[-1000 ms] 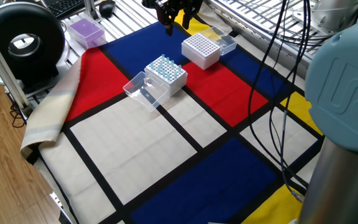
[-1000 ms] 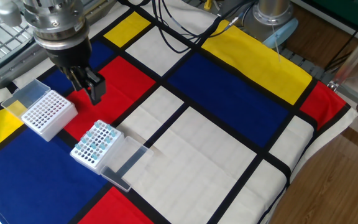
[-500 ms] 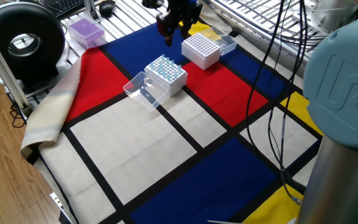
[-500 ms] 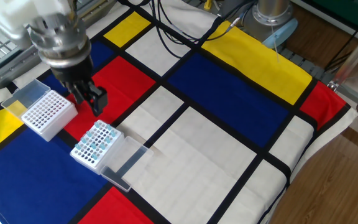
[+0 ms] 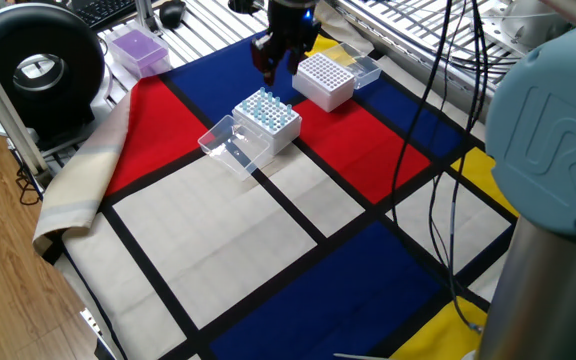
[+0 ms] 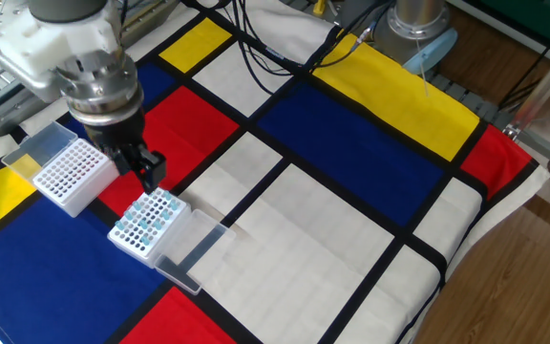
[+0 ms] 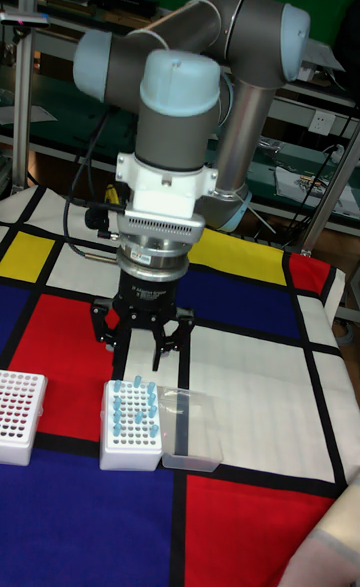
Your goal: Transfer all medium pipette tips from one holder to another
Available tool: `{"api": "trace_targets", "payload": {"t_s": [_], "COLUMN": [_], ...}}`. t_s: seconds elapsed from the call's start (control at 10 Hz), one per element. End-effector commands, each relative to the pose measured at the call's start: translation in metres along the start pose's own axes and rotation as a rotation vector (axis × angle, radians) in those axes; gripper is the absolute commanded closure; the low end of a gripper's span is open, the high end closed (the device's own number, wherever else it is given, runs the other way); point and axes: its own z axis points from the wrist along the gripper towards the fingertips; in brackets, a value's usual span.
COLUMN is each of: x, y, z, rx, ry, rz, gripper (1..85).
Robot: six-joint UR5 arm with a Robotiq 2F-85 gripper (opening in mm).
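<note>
Pale blue medium pipette tips (image 5: 264, 104) (image 6: 149, 214) (image 7: 133, 409) stand in a white rack (image 5: 268, 127) (image 6: 132, 240) (image 7: 130, 450) where the blue, red and white patches of the cloth meet. A second white rack (image 5: 323, 80) (image 6: 70, 175) (image 7: 20, 417) stands beside it, and its holes look empty. My gripper (image 5: 271, 60) (image 6: 146, 170) (image 7: 140, 342) hangs just above the far edge of the rack with the tips, between the two racks. Its fingers are spread, and I see nothing between them.
A clear hinged lid (image 5: 230, 148) (image 6: 191, 250) (image 7: 193, 427) lies open against the tip rack. A second clear lid (image 5: 360, 66) (image 6: 41, 148) lies behind the empty rack. A purple box (image 5: 138, 50) and a black round device (image 5: 38, 65) sit off the cloth's left edge. Cables (image 5: 448, 150) hang on the right.
The gripper has come lower. The racks and lids have not moved.
</note>
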Motion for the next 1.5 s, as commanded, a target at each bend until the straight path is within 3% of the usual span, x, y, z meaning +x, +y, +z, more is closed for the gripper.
{"api": "trace_targets", "payload": {"t_s": [0.0, 0.9, 1.2, 1.4], "x": [-0.004, -0.004, 0.011, 0.014], "y": [0.001, 0.004, 0.01, 0.009], "z": [0.017, 0.023, 0.022, 0.022], "rx": [-0.006, -0.035, -0.057, -0.054], "ry": [-0.02, -0.021, 0.035, 0.049], "rz": [0.001, 0.012, 0.015, 0.04], "gripper": [33.7, 36.7, 36.3, 36.3]}}
